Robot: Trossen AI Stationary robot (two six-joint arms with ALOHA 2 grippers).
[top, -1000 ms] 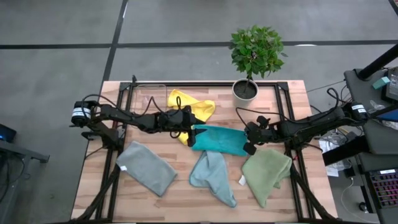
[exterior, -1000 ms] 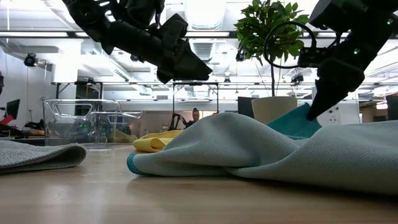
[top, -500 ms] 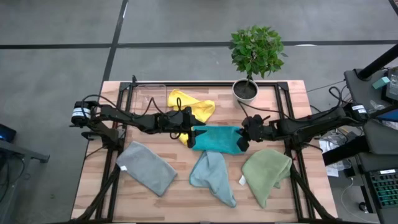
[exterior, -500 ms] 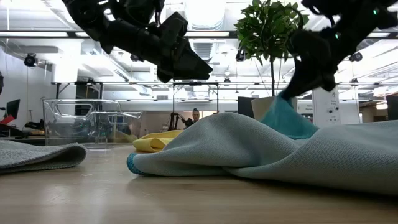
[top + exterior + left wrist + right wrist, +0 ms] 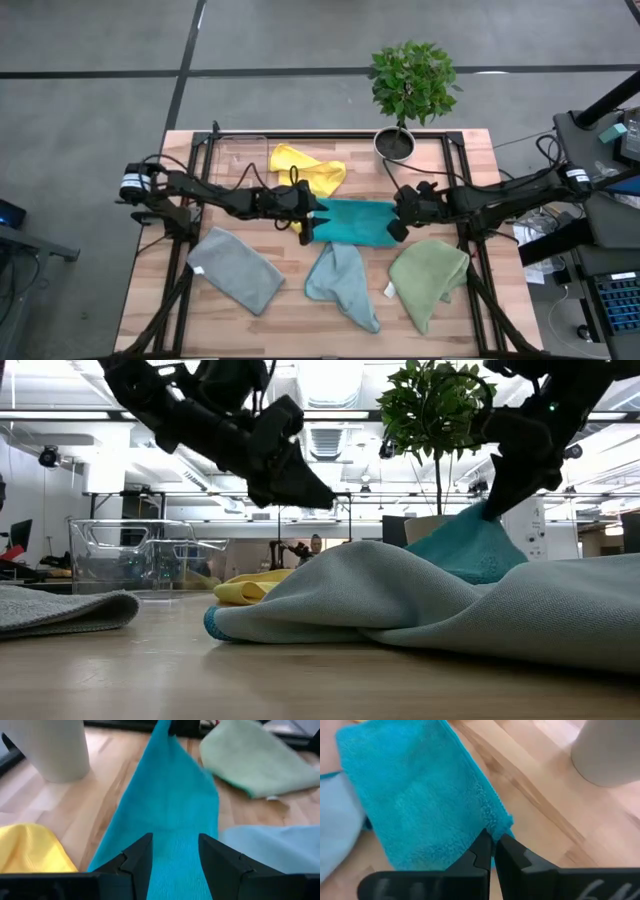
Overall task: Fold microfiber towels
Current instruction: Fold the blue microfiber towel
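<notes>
Five towels lay on the wooden table (image 5: pixel 150 300), one of each colour. The teal towel (image 5: pixel 352 222) sat in the middle, between both grippers. The yellow towel (image 5: pixel 308 170) lay just behind the teal one, toward the plant. The grey towel (image 5: pixel 236 270), the light blue towel (image 5: pixel 342 282) and the olive green towel (image 5: pixel 428 279) lay in a row in front of the teal one, grey on the left, green on the right; the green one showed a small white tag (image 5: pixel 389 290).

The left gripper (image 5: pixel 312 218) hung above the teal towel's left edge, its jaws apart and empty, with the cloth below the two fingers (image 5: pixel 137 857). The right gripper (image 5: pixel 397 222) had its jaws together, pinching the teal towel's right corner and lifting it off the table.

One potted plant (image 5: pixel 410 85) stood behind the teal towel's right end, and one clear plastic bin (image 5: pixel 145 555) behind its left. Beyond the table lay a grey floor and a lit workshop, with a person (image 5: pixel 316 545) far off.
</notes>
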